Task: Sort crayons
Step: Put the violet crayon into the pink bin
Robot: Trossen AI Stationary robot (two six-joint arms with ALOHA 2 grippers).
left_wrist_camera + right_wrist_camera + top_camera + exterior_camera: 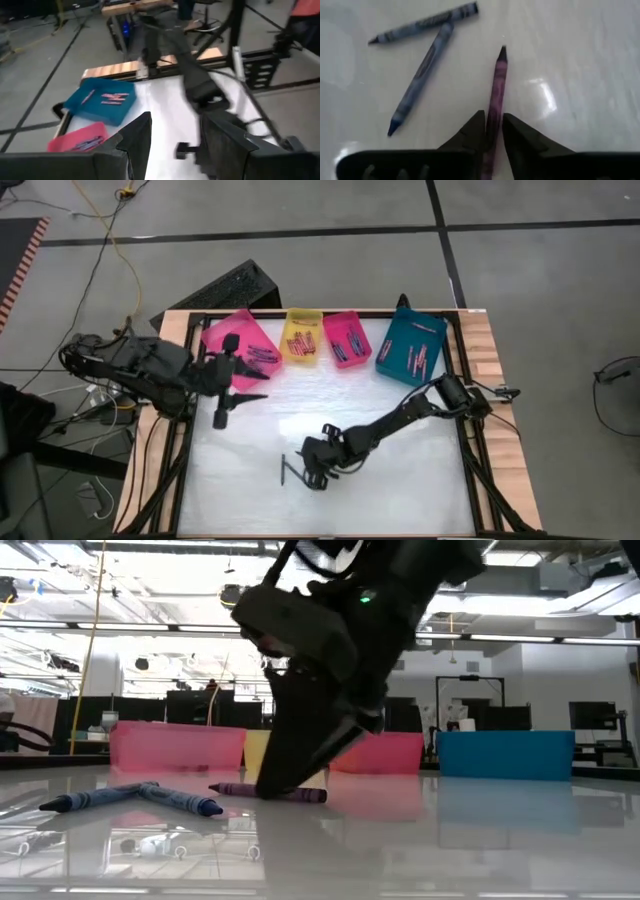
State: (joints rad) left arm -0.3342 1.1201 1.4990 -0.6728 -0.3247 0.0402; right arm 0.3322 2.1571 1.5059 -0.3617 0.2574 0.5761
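Observation:
A purple crayon [496, 85] lies on the white table, and my right gripper [492, 122] is closing on it near the table's middle [308, 472]. Two dark blue crayons [427, 22] [417, 85] lie flat beside it in a V; they also show in the low view [150, 795]. More crayons lie in the four trays at the far edge. My left gripper [238, 405] hangs open and empty above the table's left part, near the big pink tray [240, 340]. My right gripper has the purple crayon between its two fingertips [476, 125], on the wrapped shaft near its blunt end [492, 117]. The fingers come from above, slanting down [290, 755], and the crayon runs out ahead between them. The crayon lies flat on the table.
Along the far edge stand a big pink tray, a yellow tray [301, 337], a small pink tray [347, 340] and a blue tray [411, 347], each holding crayons. A black frame [470, 450] rims the table. The near half of the white table is bare but for the loose crayons and my right gripper.

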